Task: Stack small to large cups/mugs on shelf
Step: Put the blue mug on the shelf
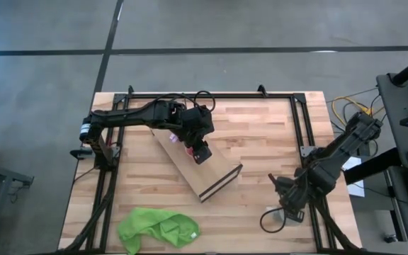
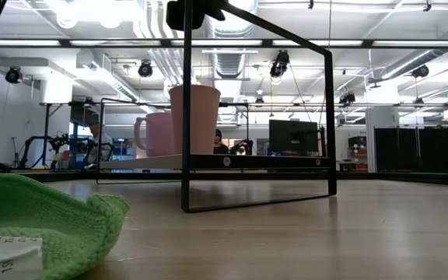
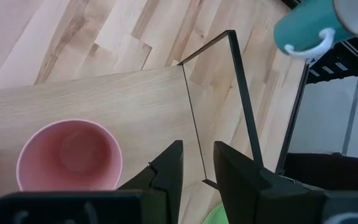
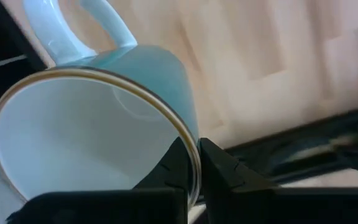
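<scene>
The shelf (image 1: 214, 180) is a light-wood board on a dark wire frame, lying slantwise mid-table. A pink cup (image 3: 70, 155) stands upright on it, also seen in the low view (image 2: 194, 120), with the light purple handled cup (image 2: 152, 134) beside it. My left gripper (image 3: 197, 155) hovers over the board beside the pink cup, open and empty; it also shows in the high view (image 1: 198, 147). My right gripper (image 4: 197, 149), at the table's right near side (image 1: 289, 204), is shut on the large mug (image 4: 104, 118), light teal outside and white inside. My right gripper pinches the large mug's rim (image 4: 188, 140), one finger inside the mug and one outside against the teal wall. The mug lies tilted, its mouth toward the wrist and its handle (image 4: 73, 28) away from the fingers. Whether it is clear of the table, I cannot tell.
A green cloth (image 1: 158, 228) with a white label lies at the table's near left. A dark rail frame (image 1: 299, 127) runs around the tabletop. A dark cable loop (image 1: 271, 219) lies by the right gripper. Bare wood shows between the shelf and the right arm.
</scene>
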Robot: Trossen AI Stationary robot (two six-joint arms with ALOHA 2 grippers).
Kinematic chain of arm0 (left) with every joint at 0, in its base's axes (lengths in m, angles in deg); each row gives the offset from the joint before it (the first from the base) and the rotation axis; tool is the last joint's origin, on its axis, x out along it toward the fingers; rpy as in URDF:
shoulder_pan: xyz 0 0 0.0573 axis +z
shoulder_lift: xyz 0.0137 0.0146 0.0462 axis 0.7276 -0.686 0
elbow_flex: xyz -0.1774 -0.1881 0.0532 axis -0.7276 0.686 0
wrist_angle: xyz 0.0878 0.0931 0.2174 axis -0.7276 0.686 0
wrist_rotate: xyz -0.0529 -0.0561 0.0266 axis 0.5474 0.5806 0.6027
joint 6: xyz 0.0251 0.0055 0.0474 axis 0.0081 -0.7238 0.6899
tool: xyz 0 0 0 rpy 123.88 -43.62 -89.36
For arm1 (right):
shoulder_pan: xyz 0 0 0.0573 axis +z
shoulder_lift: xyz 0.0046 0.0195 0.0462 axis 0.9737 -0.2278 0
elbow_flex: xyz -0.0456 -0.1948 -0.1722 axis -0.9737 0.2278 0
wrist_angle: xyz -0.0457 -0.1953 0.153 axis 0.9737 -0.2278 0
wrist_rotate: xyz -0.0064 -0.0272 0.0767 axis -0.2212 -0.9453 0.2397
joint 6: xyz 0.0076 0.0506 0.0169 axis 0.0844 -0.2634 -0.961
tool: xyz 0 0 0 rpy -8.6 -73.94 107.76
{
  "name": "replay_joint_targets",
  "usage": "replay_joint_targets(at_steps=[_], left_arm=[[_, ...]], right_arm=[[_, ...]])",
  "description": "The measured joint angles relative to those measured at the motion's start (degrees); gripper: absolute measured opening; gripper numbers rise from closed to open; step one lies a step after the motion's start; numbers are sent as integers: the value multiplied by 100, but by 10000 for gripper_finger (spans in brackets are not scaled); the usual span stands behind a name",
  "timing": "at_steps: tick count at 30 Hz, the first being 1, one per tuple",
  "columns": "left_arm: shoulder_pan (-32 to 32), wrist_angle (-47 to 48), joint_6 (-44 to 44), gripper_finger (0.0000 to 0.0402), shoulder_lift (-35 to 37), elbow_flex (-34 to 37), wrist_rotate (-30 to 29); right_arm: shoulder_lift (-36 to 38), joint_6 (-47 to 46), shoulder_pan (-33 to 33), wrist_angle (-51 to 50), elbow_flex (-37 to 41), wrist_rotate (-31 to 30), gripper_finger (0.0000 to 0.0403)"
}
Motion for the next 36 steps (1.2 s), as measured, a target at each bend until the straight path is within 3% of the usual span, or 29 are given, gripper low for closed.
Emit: replay_joint_targets(at_steps=[9, 18, 26, 36], left_arm=[[0, 20, 2, 75, 0, -4, 1], [0, 109, 2, 75, 240, 18, 0], [0, 136, 2, 75, 343, 36, -48], [0, 161, 0, 75, 345, 114, -57]], right_arm=[[5, -23, -133, -1469, -944, -741, 14], [78, -44, -272, -1363, -915, -1076, 13], [83, -139, -584, -1363, -891, -1945, 13], [90, 495, -1404, -1370, -889, -2768, 13]])
